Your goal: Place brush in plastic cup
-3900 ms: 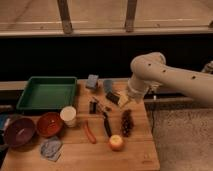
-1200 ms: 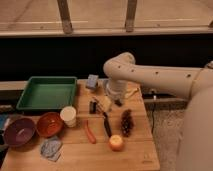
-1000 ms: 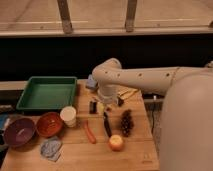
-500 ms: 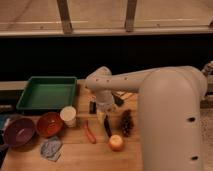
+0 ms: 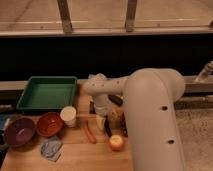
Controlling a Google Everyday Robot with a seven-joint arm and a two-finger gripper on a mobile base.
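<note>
Swung in, claw (image 5: pixel 102 118) hangs over brush (image 5: pixel 107 129), near plastic cup (image 5: pixel 68 116).

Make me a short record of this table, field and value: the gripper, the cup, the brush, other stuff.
gripper: low over the middle of the table, right of the plastic cup, jaws open, nothing held
plastic cup: upright, right of the red-orange bowl
brush: apparently the dark slim item lying on the table by the gripper
other: green tray, purple bowl, cloth, round fruit

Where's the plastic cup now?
Camera view, left of centre: plastic cup stands between the red-orange bowl and the gripper, just in front of the green tray.
</note>
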